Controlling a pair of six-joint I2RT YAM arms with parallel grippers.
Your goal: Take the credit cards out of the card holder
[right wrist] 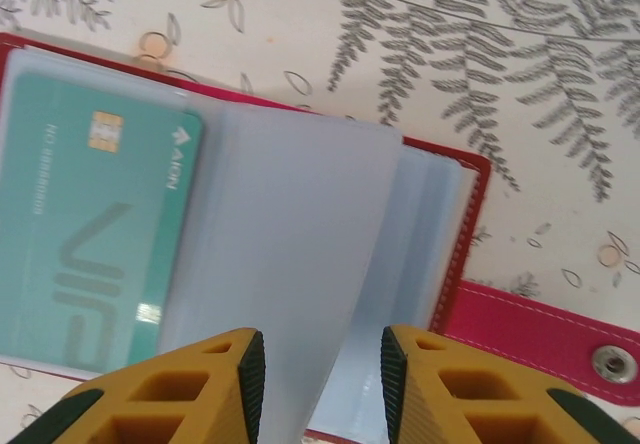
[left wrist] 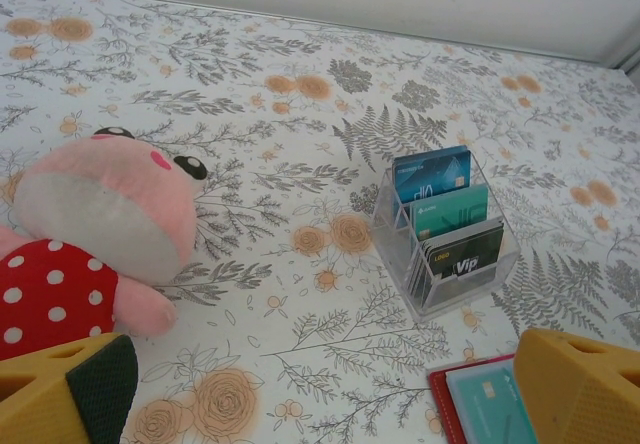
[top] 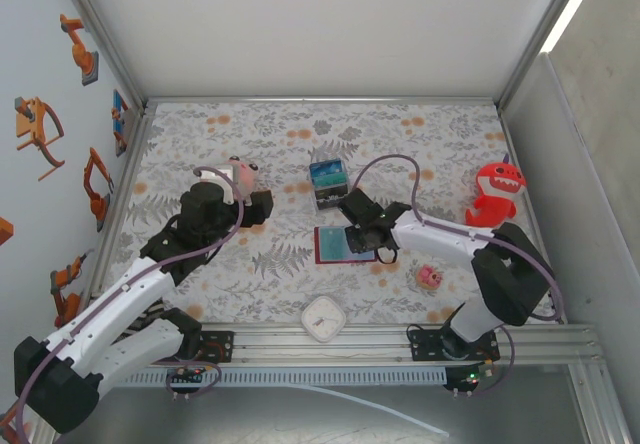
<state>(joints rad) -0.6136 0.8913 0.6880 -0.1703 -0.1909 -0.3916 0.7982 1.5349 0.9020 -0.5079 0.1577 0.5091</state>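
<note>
Red holder (top: 322,247) lies open mid-table (top: 420,144) under the right gripper (right wrist: 322,384), whose jaws are part-open and empty. The left gripper (left wrist: 325,394) gapes wide. Pinch the teal card (right wrist: 95,234), not the clear leaf (right wrist: 290,224), and draw it lengthwise. Its long axis runs away from the fingers (right wrist: 180,394), chip end farthest.

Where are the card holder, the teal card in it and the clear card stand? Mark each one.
card holder (right wrist: 300,224), right wrist view, on its clear inner pocket page.
teal card (right wrist: 90,234), right wrist view, middle of its face.
clear card stand (left wrist: 465,289), left wrist view, lower front wall.
</note>
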